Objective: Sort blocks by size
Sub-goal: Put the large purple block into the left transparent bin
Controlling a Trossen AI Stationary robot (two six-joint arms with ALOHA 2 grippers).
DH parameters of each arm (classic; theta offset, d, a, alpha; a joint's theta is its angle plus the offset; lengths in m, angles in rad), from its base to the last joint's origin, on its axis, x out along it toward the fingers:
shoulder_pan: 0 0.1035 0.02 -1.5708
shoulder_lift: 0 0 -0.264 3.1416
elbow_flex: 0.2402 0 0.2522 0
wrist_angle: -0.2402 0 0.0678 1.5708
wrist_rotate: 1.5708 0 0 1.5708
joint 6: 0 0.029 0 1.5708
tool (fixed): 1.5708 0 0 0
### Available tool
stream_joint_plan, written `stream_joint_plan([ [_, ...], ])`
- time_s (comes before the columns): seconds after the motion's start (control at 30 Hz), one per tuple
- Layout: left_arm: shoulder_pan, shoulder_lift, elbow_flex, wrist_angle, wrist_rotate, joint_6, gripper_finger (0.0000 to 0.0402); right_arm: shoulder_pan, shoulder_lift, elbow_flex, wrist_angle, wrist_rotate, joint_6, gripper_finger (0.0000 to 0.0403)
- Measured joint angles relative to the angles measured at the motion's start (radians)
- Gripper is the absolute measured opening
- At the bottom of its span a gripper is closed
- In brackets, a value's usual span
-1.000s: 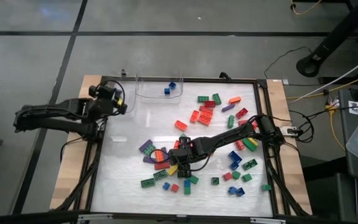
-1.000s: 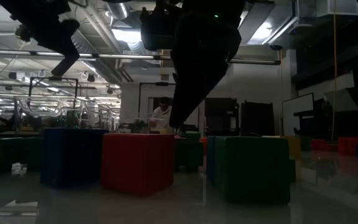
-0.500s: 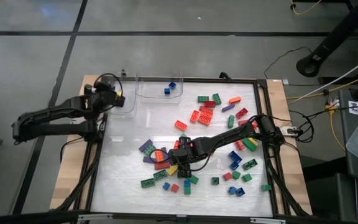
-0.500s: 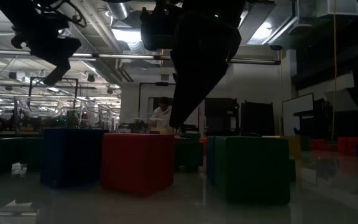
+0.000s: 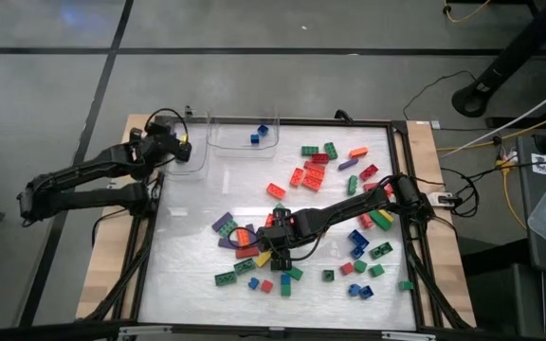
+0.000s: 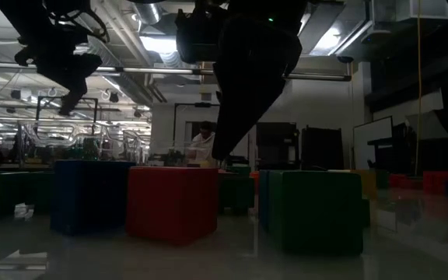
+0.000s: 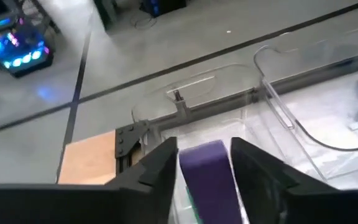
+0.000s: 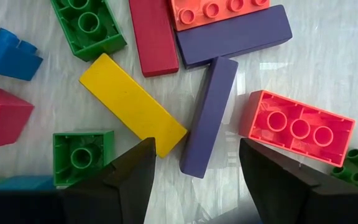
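1. Left claw (image 7: 205, 163) is at the far-left corner of the tabletop (image 5: 188, 256), over a clear bin (image 5: 190, 152). A purple block (image 7: 209, 177) sits between its fingers (image 7: 154, 167), gripped as far as the wrist view shows.
2. A second clear bin (image 5: 246, 134), just right of the first, holds two small blue blocks (image 5: 258, 134).
3. Right claw (image 8: 194, 163) is low over the near-middle pile, jaws apart, holding nothing.
4. Directly between its fingers (image 8: 129, 177): a long purple bar (image 8: 207, 117) lying flat (one end touches a second purple bar (image 8: 235, 37)).
5. Beside it: yellow bar (image 8: 132, 104), red bar (image 8: 152, 34), a coral three-stud brick (image 8: 299, 127), green square (image 8: 82, 157).
6. Remaining blocks (image 5: 322, 169) are scattered over the middle and right of the tabletop, mixed colours and sizes, unsorted.
7. Low view: red block (image 6: 171, 204) and green block (image 6: 314, 211) close to the camera, arms dark above them.
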Motion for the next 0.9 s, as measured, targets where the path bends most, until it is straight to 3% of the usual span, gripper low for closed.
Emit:
stream_joint_plan([
  [0.13, 0.027, 0.041, 0.0, 0.0, 0.028, -0.007, 0.0193, 0.0, 0.0, 0.0, -0.001, 0.0, 0.001, 0.0232],
  [0.27, 0.032, 0.064, 0.0, 0.0, 0.111, -0.007, 0.0211, 0.0, 0.0, 0.0, -0.007, 0.0, 0.044, 0.0232],
  [0.57, 0.031, 0.067, 0.0, 0.001, 0.304, 0.008, 0.0201, 0.0, 0.0, -0.025, 0.025, 0.025, 0.049, 0.0232],
  [0.9, 0.0, 0.067, 0.0, 0.008, 0.33, 0.007, 0.0198, -0.001, 0.0, -0.1, 0.048, 0.044, 0.095, 0.0228],
])
